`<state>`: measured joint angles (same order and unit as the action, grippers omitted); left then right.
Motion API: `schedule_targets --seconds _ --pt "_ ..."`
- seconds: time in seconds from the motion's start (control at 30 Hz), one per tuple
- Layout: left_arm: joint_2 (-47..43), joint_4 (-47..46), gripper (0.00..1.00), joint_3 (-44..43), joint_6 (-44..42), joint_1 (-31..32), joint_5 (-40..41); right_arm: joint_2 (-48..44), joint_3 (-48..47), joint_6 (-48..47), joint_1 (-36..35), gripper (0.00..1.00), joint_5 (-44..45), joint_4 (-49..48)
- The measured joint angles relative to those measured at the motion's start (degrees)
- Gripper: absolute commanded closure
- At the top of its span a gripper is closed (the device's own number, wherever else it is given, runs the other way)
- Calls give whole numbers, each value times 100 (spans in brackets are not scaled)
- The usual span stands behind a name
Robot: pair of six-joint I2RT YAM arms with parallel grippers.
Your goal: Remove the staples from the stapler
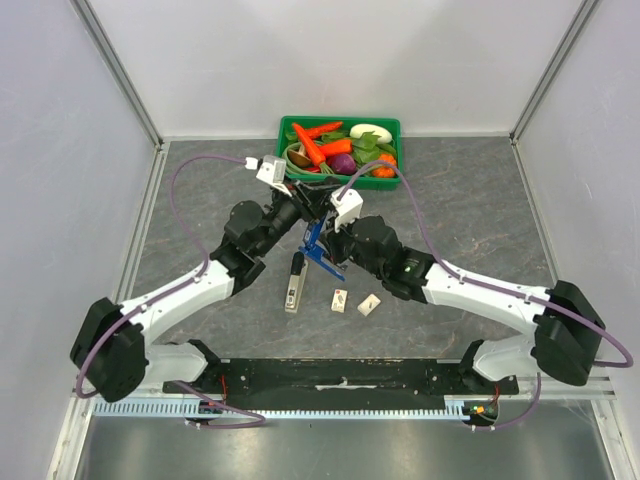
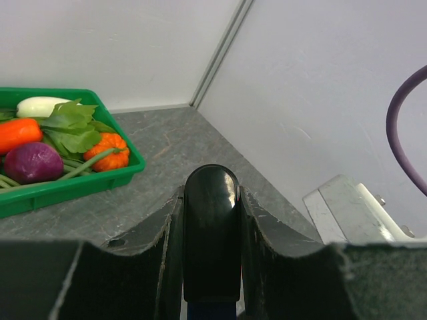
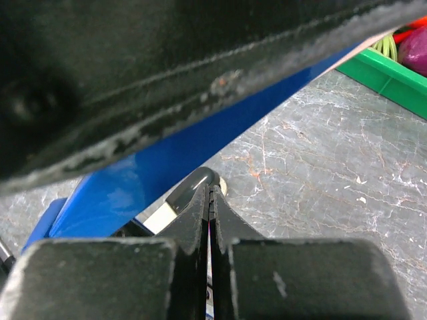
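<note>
The cream-white and black stapler [image 1: 294, 283] lies flat on the table in front of both arms. In the right wrist view its cream body and dark rounded end [image 3: 189, 193] show just below my fingertips. Above it a blue and black stapler [image 1: 322, 248] is held off the table. My left gripper [image 1: 310, 205] is shut on its glossy black end [image 2: 211, 220]. My right gripper [image 1: 325, 238] is shut, fingertips [image 3: 211, 190] pressed together under the blue body [image 3: 200, 147]. I cannot tell whether anything thin is pinched between them.
A green tray [image 1: 392, 125] of toy vegetables stands at the back, close behind the grippers. Two small cream blocks [image 1: 340, 300] [image 1: 369, 305] lie on the table right of the cream-white stapler. White walls close the table in on three sides.
</note>
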<state>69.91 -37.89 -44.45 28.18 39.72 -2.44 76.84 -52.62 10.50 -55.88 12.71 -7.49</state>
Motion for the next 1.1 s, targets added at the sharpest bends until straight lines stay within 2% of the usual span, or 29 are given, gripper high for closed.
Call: schedule_targets --seconds 0.2,0.87,1.1 --pt "758 -151 98 -474 -205 -55 50 450 85 289 605 100 -560 -601" --pt "3576 -487 98 -2535 -483 -415 -107 2085 136 1294 1963 100 -1919 -2253" --pt "3967 -319 98 -2881 -715 -442 -37 2568 -63 1609 2253 100 -2282 -2505"
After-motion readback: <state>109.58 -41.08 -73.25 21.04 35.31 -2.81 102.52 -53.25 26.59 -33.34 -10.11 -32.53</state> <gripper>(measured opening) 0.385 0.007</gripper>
